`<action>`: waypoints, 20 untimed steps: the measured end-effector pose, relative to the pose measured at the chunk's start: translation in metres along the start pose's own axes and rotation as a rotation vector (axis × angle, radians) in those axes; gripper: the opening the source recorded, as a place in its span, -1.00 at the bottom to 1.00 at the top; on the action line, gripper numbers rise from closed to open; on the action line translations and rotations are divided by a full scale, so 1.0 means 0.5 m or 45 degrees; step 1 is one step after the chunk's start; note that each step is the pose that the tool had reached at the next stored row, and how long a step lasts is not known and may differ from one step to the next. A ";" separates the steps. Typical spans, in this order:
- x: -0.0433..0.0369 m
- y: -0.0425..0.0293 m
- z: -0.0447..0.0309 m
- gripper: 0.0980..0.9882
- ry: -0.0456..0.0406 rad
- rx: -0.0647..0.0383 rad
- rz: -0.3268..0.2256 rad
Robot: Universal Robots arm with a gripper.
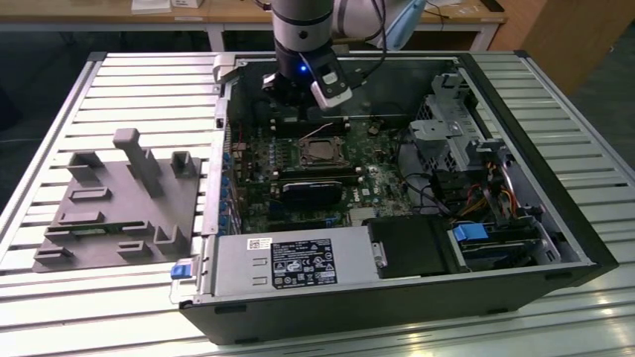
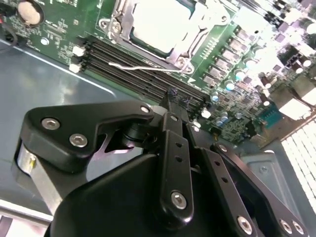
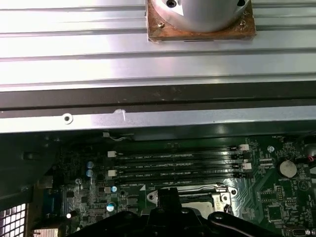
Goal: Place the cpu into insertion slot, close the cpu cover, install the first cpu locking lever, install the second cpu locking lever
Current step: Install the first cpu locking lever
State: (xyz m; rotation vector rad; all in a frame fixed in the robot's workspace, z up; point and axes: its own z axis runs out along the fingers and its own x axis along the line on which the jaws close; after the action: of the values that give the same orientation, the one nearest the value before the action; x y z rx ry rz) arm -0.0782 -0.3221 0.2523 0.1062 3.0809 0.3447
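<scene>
Pincer (image 2: pixel 172 95): fingertips pressed together, nothing gripped between them. It hung over the motherboard (image 2: pixel 64 29) inside the open computer case (image 1: pixel 536 245), tip pointing down at the board.

cpu (image 2: pixel 158 22): seated in the insertion slot (image 1: pixel 302 152), a little ahead of the pincer tip, not touched by it. Dull silver top visible.

cpu cover (image 2: pixel 126 24): lay flat around the chip, whose metal top showed through the cover's square window.

Locking lever (image 2: pixel 143 65): thin wire, sticking up at a slant from the socket's corner on the side nearest the pincer, over the memory slots (image 2: pixel 133 74). It was the nearest task part to the tip, close to it but apart from it. It was not hooked under its catch. The second lever could not be made out with certainty.

Memory slots: long black rows, just beside the socket and close under the pincer tip in both wrist views.

Coin cell battery (image 3: pixel 288 169): on the board, well off to one side of the pincer.

Exterior view: power supply (image 1: pixel 297 264) at the near edge of the case, well away from the pincer. Grey moulded fixture (image 1: pixel 119 201) outside the case, on the exterior view's left, well apart from the pincer, resting on the slatted aluminium table (image 1: pixel 59 97).
</scene>
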 end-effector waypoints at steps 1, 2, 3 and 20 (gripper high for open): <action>0.000 0.000 0.001 -0.99 -0.010 -0.001 -0.004; 0.000 0.000 0.002 -0.99 -0.021 -0.002 -0.007; 0.000 0.000 0.002 -0.99 -0.032 -0.003 -0.011; 0.000 -0.003 0.012 -0.99 -0.148 -0.012 -0.043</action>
State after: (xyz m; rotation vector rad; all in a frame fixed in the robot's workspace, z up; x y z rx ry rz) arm -0.0782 -0.3222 0.2463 0.0708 2.9626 0.3392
